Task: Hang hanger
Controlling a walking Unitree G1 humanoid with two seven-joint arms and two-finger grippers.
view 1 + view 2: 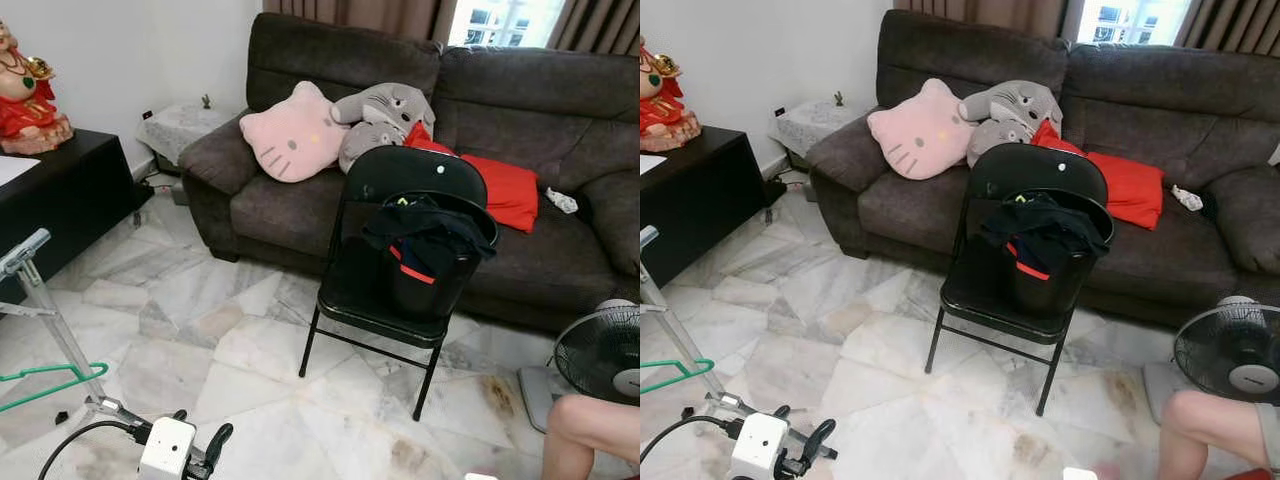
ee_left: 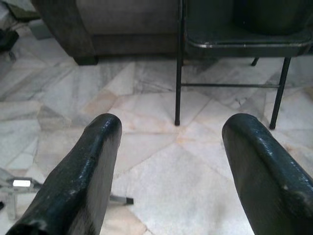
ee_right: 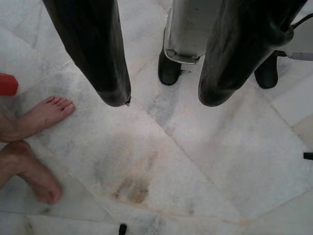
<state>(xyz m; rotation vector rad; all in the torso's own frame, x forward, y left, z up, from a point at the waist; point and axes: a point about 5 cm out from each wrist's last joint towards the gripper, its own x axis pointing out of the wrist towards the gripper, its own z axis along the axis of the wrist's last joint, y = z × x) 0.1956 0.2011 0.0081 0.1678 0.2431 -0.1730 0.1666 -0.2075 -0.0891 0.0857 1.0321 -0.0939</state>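
Marble floor (image 1: 250,350), sofa (image 1: 520,90) far. Green hanger (image 1: 45,385) on rack (image 1: 50,320), near left. My left gripper (image 2: 168,161) open, empty, aimed at chair (image 1: 400,280). Right gripper (image 3: 164,95) open, pointing down. Risk: person's feet (image 3: 39,115) near right; turning could clip them.

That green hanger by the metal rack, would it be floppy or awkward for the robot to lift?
The green hanger looks thin and rigid, so probably stiff and light. Its slim bars may slip between the left gripper's wide-open fingers. Hooked near the rack, it could snag.
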